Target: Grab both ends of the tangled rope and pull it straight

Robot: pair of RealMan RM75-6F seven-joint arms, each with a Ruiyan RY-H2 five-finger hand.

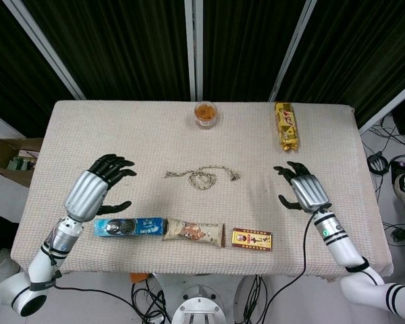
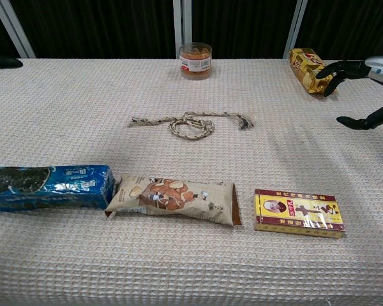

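Note:
The tangled rope (image 1: 202, 177) lies in the middle of the table, looped at its centre with frayed ends pointing left and right; the chest view shows the rope (image 2: 190, 125) too. My left hand (image 1: 100, 187) hovers well left of the rope's left end, fingers spread, holding nothing. In the chest view only a dark fingertip of it shows at the far left edge. My right hand (image 1: 301, 188) is off to the right of the rope's right end, fingers apart and empty; the right hand (image 2: 364, 89) also shows at the chest view's right edge.
A blue cookie pack (image 1: 129, 227), a brown snack bar (image 1: 194, 231) and a small red-yellow box (image 1: 252, 239) line the front of the table. A jar of orange snacks (image 1: 205, 113) and a yellow packet (image 1: 286, 126) stand at the back. A cardboard box (image 1: 13, 159) sits left on the floor.

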